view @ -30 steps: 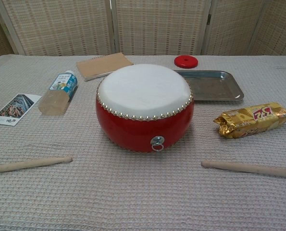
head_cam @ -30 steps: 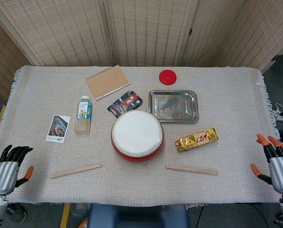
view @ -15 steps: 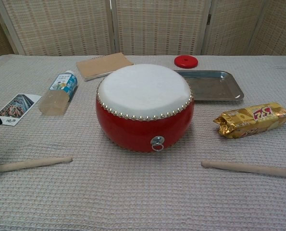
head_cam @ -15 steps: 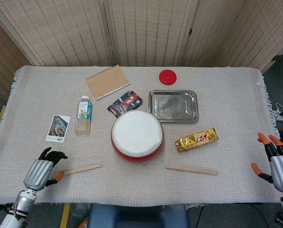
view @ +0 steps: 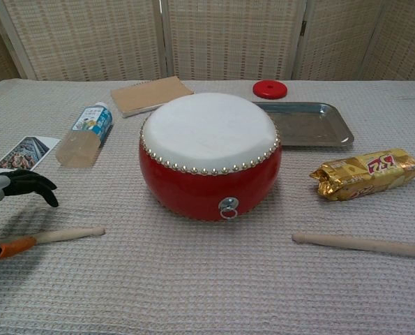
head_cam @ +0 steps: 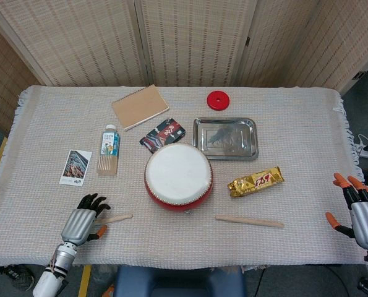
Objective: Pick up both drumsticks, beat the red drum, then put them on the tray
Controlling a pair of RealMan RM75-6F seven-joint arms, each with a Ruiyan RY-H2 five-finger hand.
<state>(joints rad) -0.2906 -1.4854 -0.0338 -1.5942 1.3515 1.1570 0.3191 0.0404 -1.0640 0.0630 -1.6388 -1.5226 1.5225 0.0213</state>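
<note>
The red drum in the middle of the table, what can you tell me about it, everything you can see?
The red drum is a squat, round barrel with glossy red sides and a plain white skin on top, fixed by a row of small metal studs around the rim. A small metal ring hangs from a fitting low on the front. It stands upright on the woven cloth, roughly central, skin facing up. Neither hand touches it; behind it a dark snack packet lies close against its far edge.

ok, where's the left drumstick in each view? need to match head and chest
Head view: left drumstick lies lower left, its outer end under the left hand.
Chest view: left drumstick lies at the lower-left edge, beside the left hand.
Shared landmark: the red drum, to the drumstick's right in both.
</note>
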